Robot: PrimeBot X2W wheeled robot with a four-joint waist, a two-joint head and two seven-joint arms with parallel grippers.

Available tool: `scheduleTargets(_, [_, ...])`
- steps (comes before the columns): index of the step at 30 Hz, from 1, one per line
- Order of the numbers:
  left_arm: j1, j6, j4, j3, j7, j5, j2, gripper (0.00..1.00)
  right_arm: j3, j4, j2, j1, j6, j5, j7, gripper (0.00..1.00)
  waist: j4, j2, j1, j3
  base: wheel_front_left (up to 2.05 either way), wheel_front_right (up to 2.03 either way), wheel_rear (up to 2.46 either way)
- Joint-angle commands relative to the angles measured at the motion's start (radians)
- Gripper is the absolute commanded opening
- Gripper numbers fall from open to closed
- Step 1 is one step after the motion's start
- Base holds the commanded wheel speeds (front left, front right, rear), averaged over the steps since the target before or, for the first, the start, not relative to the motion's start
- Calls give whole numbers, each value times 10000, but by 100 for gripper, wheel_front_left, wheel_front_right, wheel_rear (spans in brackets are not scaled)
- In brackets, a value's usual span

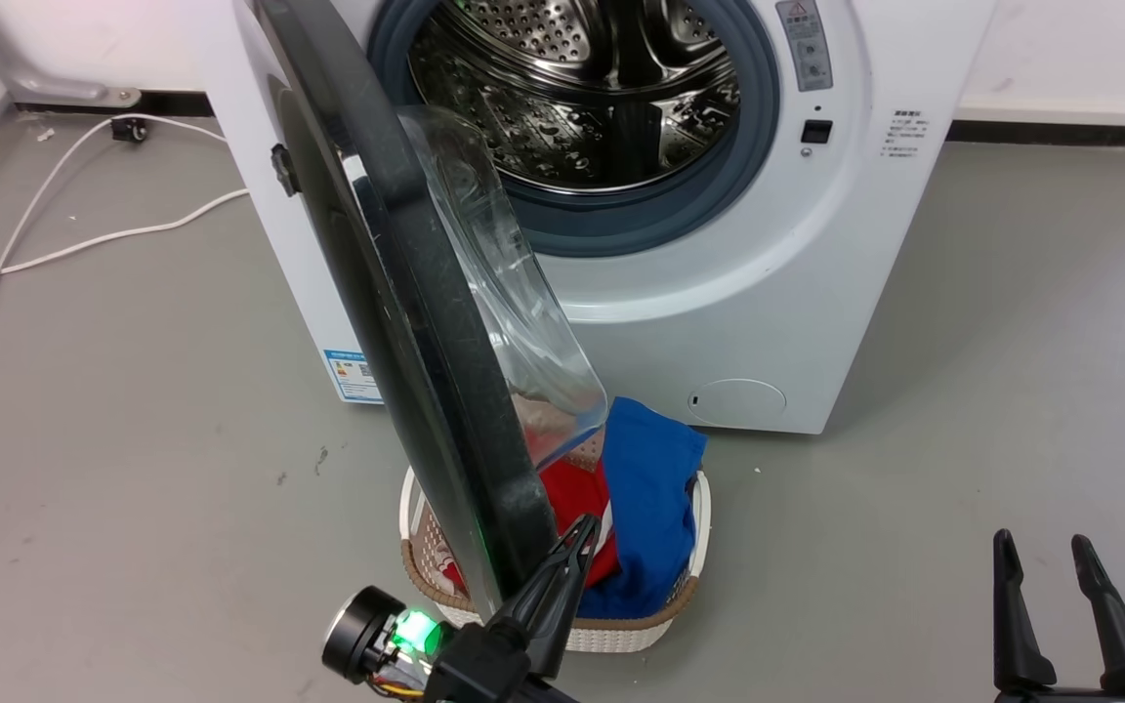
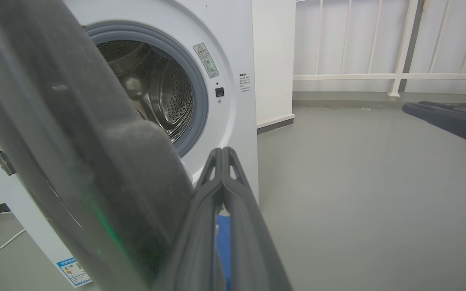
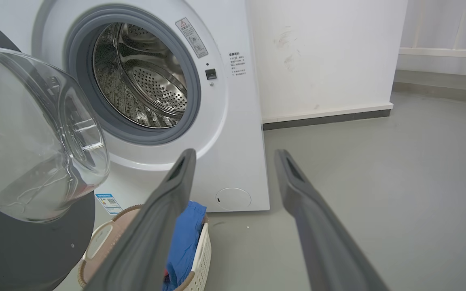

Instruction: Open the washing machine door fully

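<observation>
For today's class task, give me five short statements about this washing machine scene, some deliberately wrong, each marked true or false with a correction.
1. The washing machine door is shut. False: it stands swung out, leaving the drum exposed.
2. The left tool has its fingers together beside the door's rim. True.
3. The right tool grips the door. False: it is open and apart from the door.
4. A basket holding blue and red clothes stands on the floor. True.
5. The drum is packed with laundry. False: bare steel shows inside.
</observation>
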Motion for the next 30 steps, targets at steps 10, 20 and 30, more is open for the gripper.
scheduleTargets(10, [655,571,-239,1056,20,-155,231,0,36,71,18,249,1,175,-24,100,384,-1,0,-241,0,0,0])
scheduleTargets(20, [1356,945,-655,1972,13,-242,419,0,26,134,16,350,1,246,-24,100,804,-1,0,-349,0,0,0])
scheduleTargets(30, [1812,1275,-901,3223,10,-395,658,0,4,168,17,444,1,253,-23,100,1160,-1,0,-351,0,0,0])
